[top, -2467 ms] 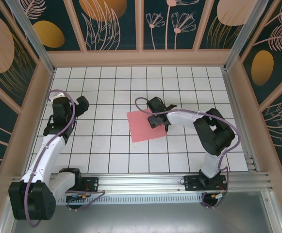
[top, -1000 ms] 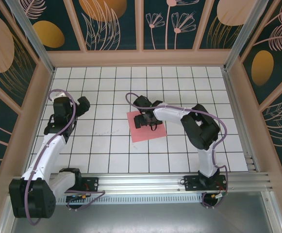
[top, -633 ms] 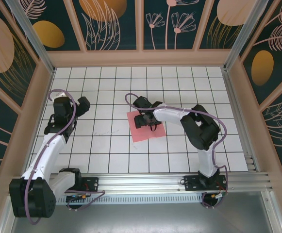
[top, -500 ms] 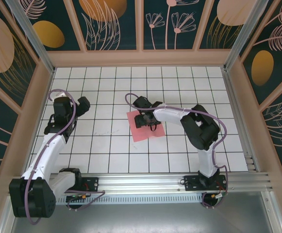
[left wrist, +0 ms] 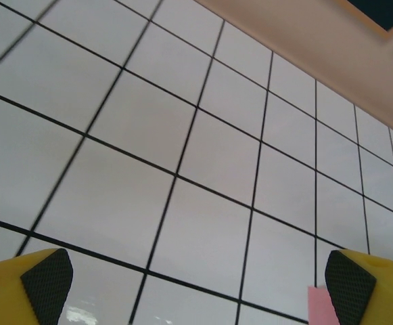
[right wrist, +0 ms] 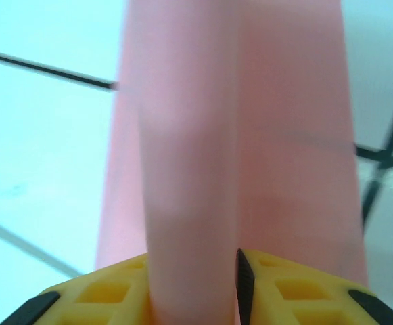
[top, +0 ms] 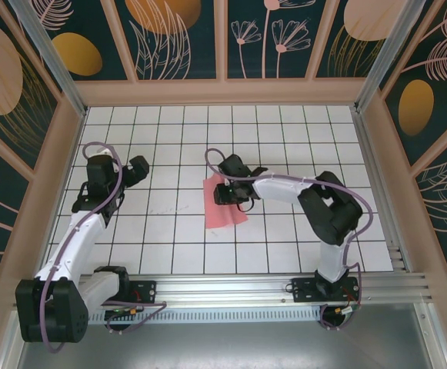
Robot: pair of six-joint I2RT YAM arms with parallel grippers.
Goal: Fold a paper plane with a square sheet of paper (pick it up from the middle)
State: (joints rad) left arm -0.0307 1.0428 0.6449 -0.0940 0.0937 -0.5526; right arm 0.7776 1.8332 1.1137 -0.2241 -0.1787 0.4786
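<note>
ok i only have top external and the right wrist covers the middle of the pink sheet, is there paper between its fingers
observer: yes, the right wrist view has the square sheet of paper humped into a ridge between the yellow fingers of the right gripper, touching both.
operator: is the left one open
observer: the left gripper is wide open, with white tiles showing between its finger pads.
operator: can its camera see the sheet
observer: just a pink corner at the bottom edge of the left wrist view, beside one finger pad.
</note>
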